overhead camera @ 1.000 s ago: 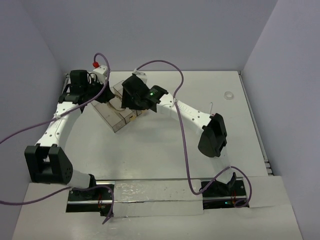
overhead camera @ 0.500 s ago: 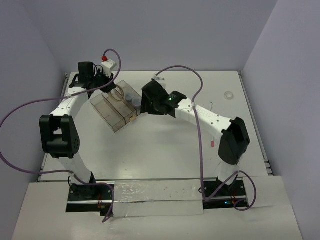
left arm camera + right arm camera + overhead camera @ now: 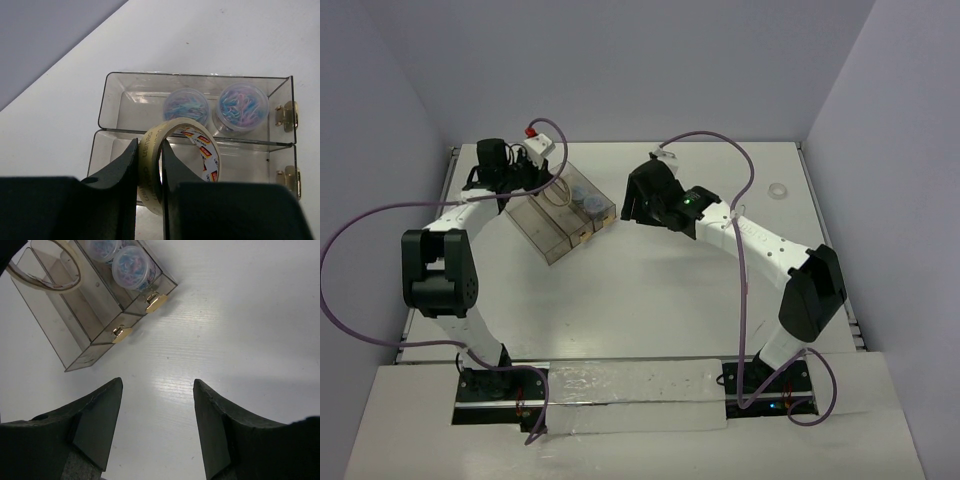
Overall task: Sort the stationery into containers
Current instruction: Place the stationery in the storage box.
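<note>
The containers (image 3: 538, 230), clear bins joined side by side with tan tabs (image 3: 156, 301), lie at the back left. My left gripper (image 3: 149, 150) is shut on a tan tape roll (image 3: 182, 145) and holds it upright over the middle bin; it also shows in the top view (image 3: 557, 190). Two bluish-grey round tubs of coloured clips (image 3: 186, 106) (image 3: 243, 106) sit in the far bin. My right gripper (image 3: 157, 385) is open and empty above bare table, right of the bins (image 3: 75, 357). A small clear ring (image 3: 779, 191) lies at the far right. No pens show.
Purple cables loop over both arms (image 3: 720, 140). The side walls stand close to the table's left and right edges. The right arm (image 3: 760, 240) stretches across the middle right of the table.
My right gripper has drawn back to the right from the bins, uncovering two round tubs in the far bin. My left gripper holds the tape roll over the bins, little moved; its arm has folded in.
</note>
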Controlling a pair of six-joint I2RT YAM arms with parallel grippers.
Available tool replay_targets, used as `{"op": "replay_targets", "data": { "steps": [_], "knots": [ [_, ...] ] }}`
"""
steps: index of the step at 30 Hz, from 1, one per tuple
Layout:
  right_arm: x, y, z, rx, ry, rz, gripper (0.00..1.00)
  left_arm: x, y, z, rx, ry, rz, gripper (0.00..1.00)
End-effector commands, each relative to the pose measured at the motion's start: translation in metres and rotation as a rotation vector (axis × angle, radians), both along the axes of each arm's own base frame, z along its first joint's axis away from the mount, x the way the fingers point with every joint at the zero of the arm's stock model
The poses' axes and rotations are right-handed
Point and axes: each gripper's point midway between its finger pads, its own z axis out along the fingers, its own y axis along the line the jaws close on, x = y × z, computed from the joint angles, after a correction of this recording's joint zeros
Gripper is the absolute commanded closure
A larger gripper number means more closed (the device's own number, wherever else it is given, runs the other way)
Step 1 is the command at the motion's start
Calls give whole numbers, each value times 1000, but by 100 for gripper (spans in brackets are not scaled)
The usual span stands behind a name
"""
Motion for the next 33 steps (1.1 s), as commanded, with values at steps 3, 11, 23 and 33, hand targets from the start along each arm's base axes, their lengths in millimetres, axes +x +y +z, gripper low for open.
{"op": "replay_targets", "data": {
  "steps": [3, 11, 23, 33],
  "knots": [
    [3, -9, 27, 48, -66, -8, 34, -3, -9, 0, 19, -107, -110, 100],
    [6, -24, 21, 49, -55, -34, 34, -6, -3, -18, 43, -77, -131, 100],
    [8, -33, 15, 36, -46, -48, 34, 3, 2, -36, 71, -86, -115, 98],
    [9, -33, 9, 29, -32, -39, 35, 21, 11, -42, 80, -29, -41, 26]
  ]
}}
